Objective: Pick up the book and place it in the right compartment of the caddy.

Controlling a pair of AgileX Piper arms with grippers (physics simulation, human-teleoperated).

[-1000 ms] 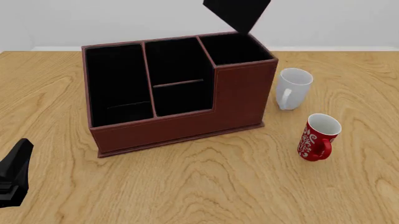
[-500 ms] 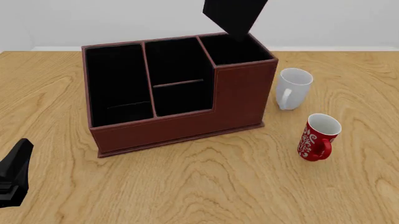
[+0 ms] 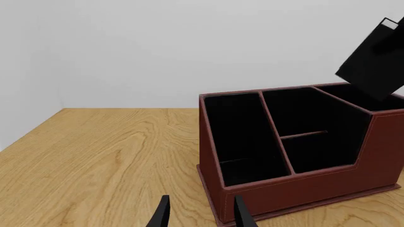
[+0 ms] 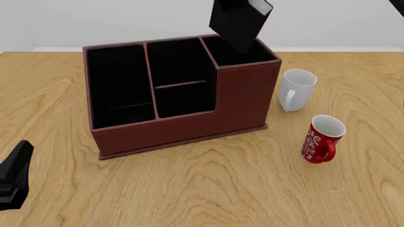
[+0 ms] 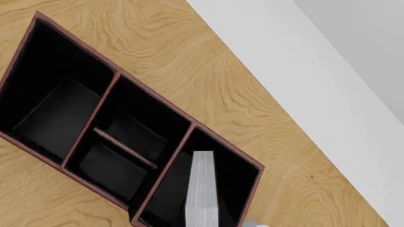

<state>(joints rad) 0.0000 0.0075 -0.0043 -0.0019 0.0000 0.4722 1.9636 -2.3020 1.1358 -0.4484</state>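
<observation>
Left gripper (image 3: pixel 198 218) sits low over the worktop (image 4: pixel 208 184), jaws parted with wood grain and the caddy's near corner showing between them, nothing held and nothing touched. In the front view that arm is only a dark shape at the lower left edge.

Up top, the book (image 4: pixel 239 20) hangs tilted in the air above the caddy (image 4: pixel 246 101), its lower corner dipping toward the right compartment (image 4: pixel 240 49) and just overlapping its rim as seen from the front. The right wrist view looks straight down along the white page edges (image 5: pixel 202 191), and the book (image 5: pixel 202 191) lines up over that narrow slot (image 5: pixel 233 182).

The right gripper itself? Barely a sliver of each dark fingertip at the edge of its own camera, and in the front view it is cut off by the top of the frame. I cannot tell how its jaws stand, nor where they meet the book. The book's upper end is cropped too.

Off to the right of the caddy, a white mug (image 4: pixel 295 90) and a red mug (image 4: pixel 322 138) stand upright, apart from each other.
</observation>
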